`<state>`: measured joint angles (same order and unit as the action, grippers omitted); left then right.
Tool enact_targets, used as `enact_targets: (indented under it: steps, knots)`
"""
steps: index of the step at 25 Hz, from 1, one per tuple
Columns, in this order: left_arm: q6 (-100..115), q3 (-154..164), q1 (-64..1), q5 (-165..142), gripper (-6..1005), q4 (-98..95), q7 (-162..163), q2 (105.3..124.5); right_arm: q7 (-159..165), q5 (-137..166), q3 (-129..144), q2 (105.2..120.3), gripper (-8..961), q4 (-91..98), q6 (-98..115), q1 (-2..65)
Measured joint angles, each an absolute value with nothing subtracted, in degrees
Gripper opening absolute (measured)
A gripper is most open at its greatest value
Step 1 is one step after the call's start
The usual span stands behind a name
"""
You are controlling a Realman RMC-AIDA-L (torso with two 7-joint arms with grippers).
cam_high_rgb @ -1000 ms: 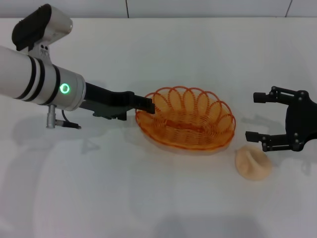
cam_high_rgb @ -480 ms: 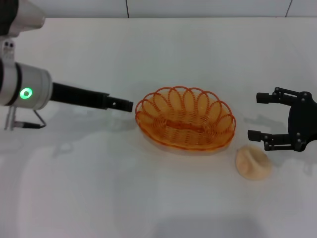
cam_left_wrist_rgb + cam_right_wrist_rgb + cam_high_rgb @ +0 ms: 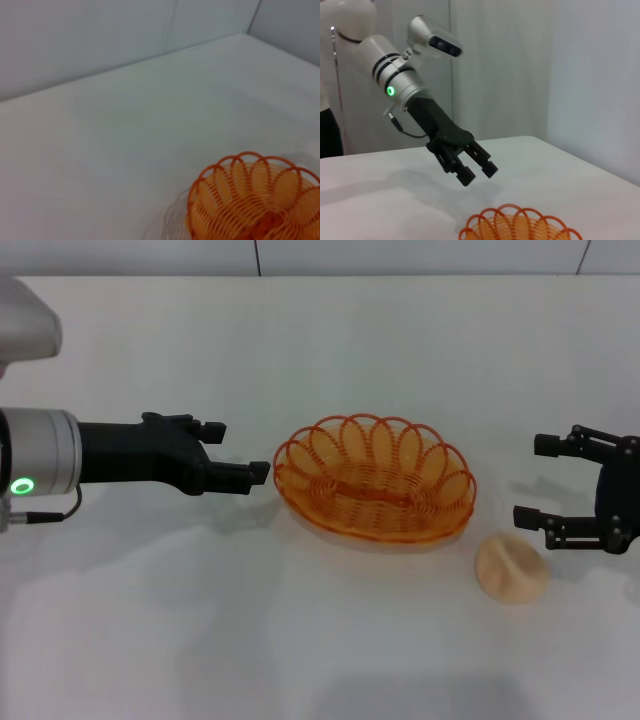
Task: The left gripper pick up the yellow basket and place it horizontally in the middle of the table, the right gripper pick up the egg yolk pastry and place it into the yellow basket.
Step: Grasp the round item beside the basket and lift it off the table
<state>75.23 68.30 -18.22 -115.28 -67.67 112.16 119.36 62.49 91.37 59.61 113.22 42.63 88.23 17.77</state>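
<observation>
On the left we see the left end effector [image 3: 238,454] above the white bench [image 3: 330,340], its two fingers spread apart and holding nothing. Its tips are just beside the left rim of the yellow basket [image 3: 375,480], apart from it. The basket lies with its long side across the middle of the bench. Further right, the egg yolk pastry [image 3: 510,567] rests on the bench near the basket. The right end effector [image 3: 533,480] is just behind and to the right of the pastry, fingers spread wide, gripping nothing.
</observation>
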Motion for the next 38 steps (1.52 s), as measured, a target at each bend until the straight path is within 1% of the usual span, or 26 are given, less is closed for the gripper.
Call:
enact_targets:
  steps: [8,13,15,18,19,22,28,38]
  knots:
    - [77.99,66.94,-17.84,-112.58,874,-62.31,98.97,118.97,62.48,91.49,57.45,113.37,873,42.95,89.6,15.92]
    - [91.32,56.81,-18.64,-111.57,874,-55.91,84.13,118.53,62.57,91.84,56.52,113.24,873,42.84,91.07,15.71]
    - [96.13,52.39,-19.28,-111.92,874,-52.54,79.57,117.55,63.24,91.86,56.51,113.08,873,43.01,91.61,15.63]
    - [99.06,49.43,-19.94,-112.32,874,-47.7,75.83,115.27,66.44,92.47,56.73,112.59,873,43.85,93.03,15.69]
    - [99.36,48.75,-20.17,-112.32,874,-45.79,74.64,114.15,67.62,93.21,56.74,112.45,873,44.4,93.61,15.8]
    - [99.58,46.52,-20.14,-112.48,874,-43.2,72.38,112.63,72.77,97.33,56.6,112.9,872,48.56,94.69,15.64]
    - [99.57,43.13,-19.45,-112.97,874,-42.84,69.52,112.45,86.23,107.29,57.49,114.87,872,59.0,94.69,15.04]
    - [99.1,43.11,-20.44,-114.26,874,-42.81,69.26,112.69,97.15,114.58,62.2,115.15,847,63.02,92.91,18.6]
